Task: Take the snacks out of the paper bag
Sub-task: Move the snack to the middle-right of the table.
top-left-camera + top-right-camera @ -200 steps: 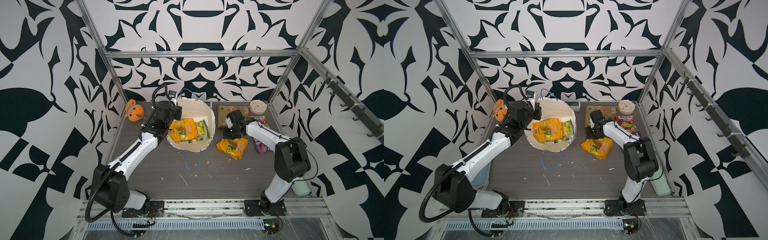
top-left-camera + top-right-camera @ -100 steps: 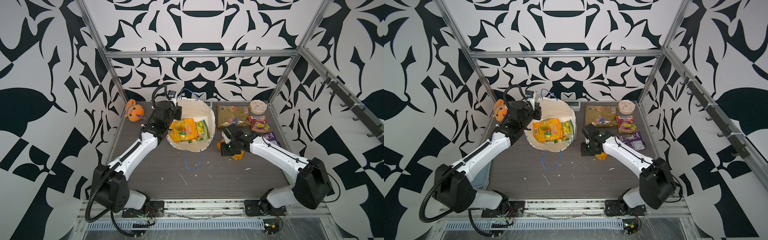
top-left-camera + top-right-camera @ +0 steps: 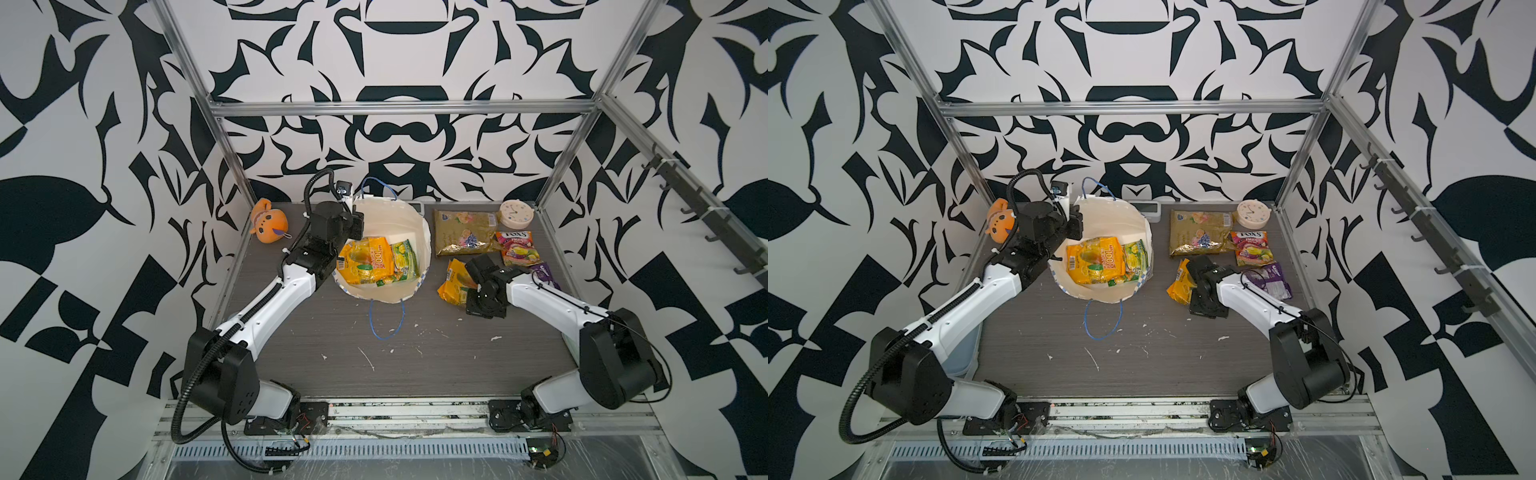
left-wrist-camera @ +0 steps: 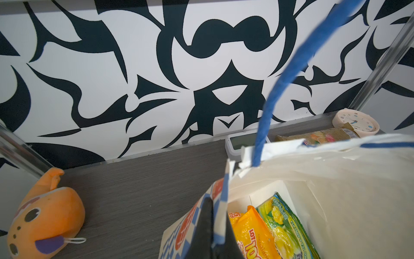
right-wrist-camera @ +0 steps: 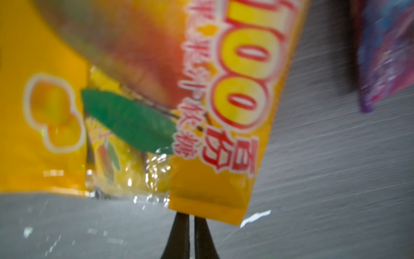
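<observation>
Two packets are left inside the paper bag (image 3: pixel 399 216); it stands in the upper middle of both top views with its mouth wide to the camera; the gold packet (image 3: pixel 463 230) and three others lie out on the worktop (image 3: pixel 415 353) at the upper right.

Inside the bag, the orange packet (image 3: pixel 365 259) lies face up; the green packet (image 3: pixel 405 259) leans beside it on the frame's right, its long side running up and down the frame.

Your left hand (image 4: pixel 218 233) is at the bag's upper-left rim and pinches it, one finger inside and one outside; so it is busy holding the mouth wide.

Your right hand (image 5: pixel 191 224) is the one to send in, I think; the bag lies to its left in the frame, near but apart, and the green packet is the nearer of the two. Its fingers are pressed together right at the edge of a second orange packet (image 3: pixel 453 282) on the worktop; you cannot tell if they nip it.

Only the left wrist view shows the pinch on the rim; only the right wrist view shows the pressed tips, which the wrist hides from above; only the top views show the way from right hand to bag.
</observation>
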### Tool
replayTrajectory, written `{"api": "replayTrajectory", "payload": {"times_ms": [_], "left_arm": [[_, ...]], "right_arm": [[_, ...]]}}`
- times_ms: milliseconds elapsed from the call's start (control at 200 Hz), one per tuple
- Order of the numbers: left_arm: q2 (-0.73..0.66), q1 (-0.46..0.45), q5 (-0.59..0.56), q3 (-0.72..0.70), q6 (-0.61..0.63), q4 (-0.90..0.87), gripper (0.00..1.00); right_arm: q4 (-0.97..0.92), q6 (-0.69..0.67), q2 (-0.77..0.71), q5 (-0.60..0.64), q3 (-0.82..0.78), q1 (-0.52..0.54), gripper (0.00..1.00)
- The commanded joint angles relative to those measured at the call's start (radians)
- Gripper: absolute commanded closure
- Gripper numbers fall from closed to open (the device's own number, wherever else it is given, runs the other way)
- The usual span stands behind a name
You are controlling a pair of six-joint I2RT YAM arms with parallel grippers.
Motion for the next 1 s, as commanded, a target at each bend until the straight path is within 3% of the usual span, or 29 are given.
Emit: {"api": "replayTrajectory", "payload": {"times_ms": [0, 180, 365, 510, 605, 765, 995], "left_arm": [[-0.021, 0.003, -0.001, 0.029, -0.012, 0.05, 1.0], [-0.025, 0.003, -0.002, 0.026, -0.011, 0.05, 1.0], [-0.034, 0.003, -0.009, 0.025, -0.006, 0.049, 1.0], [-0.031, 0.002, 0.005, 0.03, -0.012, 0.048, 1.0], [-0.026, 0.003, 0.008, 0.031, -0.016, 0.057, 1.0], [-0.015, 0.003, 0.016, 0.04, -0.02, 0.045, 1.0], [-0.025, 0.003, 0.018, 0.043, -0.021, 0.03, 1.0]], "right_arm": [[0.049, -0.009, -0.011, 0.063, 0.04, -0.039, 1.0], [0.056, -0.032, 0.006, 0.012, 0.095, -0.06, 1.0], [0.144, 0.044, -0.142, -0.101, 0.022, -0.056, 1.0], [0.208, 0.02, -0.219, -0.088, 0.03, 0.038, 1.0], [0.23, -0.019, -0.147, -0.137, 0.071, 0.09, 1.0], [0.214, -0.041, 0.031, -0.049, 0.171, 0.192, 1.0], [0.264, -0.02, 0.194, 0.033, 0.221, 0.174, 1.0]]}}
